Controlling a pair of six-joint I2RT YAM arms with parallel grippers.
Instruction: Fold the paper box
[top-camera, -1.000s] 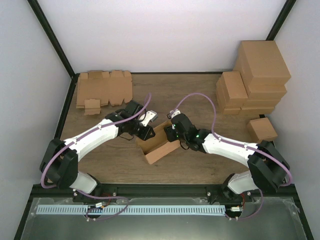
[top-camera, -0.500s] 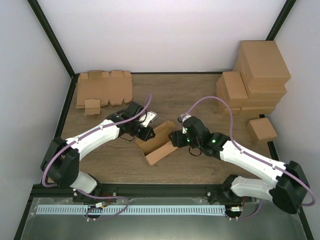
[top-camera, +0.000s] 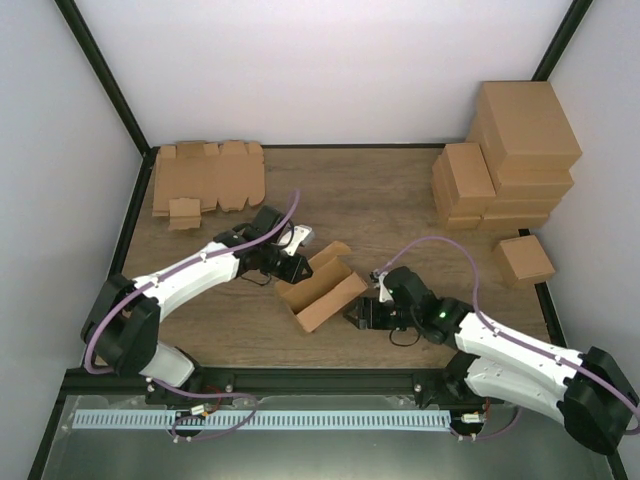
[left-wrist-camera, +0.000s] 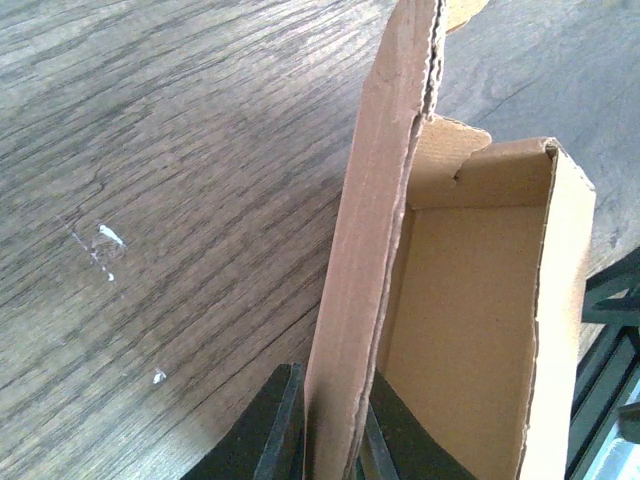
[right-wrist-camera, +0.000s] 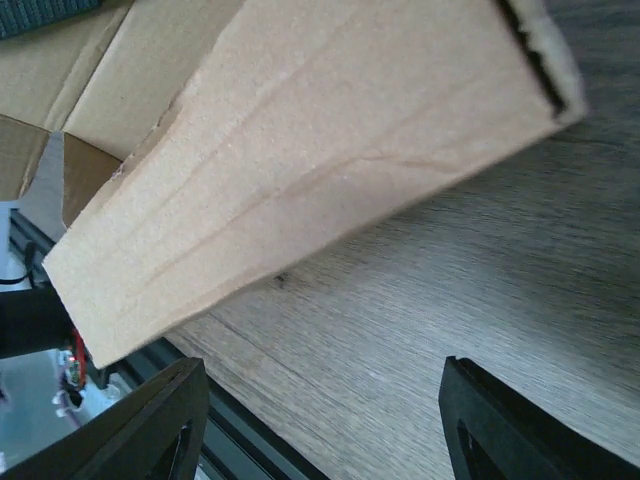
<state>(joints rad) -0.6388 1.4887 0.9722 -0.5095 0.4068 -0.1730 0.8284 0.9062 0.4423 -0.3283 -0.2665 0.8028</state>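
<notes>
The paper box (top-camera: 320, 288) is a half-formed brown cardboard tray with raised walls, lying mid-table. My left gripper (top-camera: 290, 264) is shut on its far-left wall; in the left wrist view the fingers (left-wrist-camera: 280, 425) pinch that upright wall (left-wrist-camera: 365, 260) with the box's open inside (left-wrist-camera: 470, 330) to the right. My right gripper (top-camera: 358, 316) is open and empty, low over the table just right of the box's near end. In the right wrist view its wide-spread fingers (right-wrist-camera: 150, 420) frame bare wood, with the box's outer wall (right-wrist-camera: 300, 150) above them.
A stack of flat die-cut cardboard blanks (top-camera: 207, 177) lies at the back left. Finished brown boxes (top-camera: 505, 150) are piled at the back right, with one small box (top-camera: 524, 259) apart in front. The black frame rail (top-camera: 330, 378) runs along the near edge.
My right gripper has moved away from the box and pulled back toward the near right edge, now open. The box has shifted slightly. The left gripper has kept its hold.
</notes>
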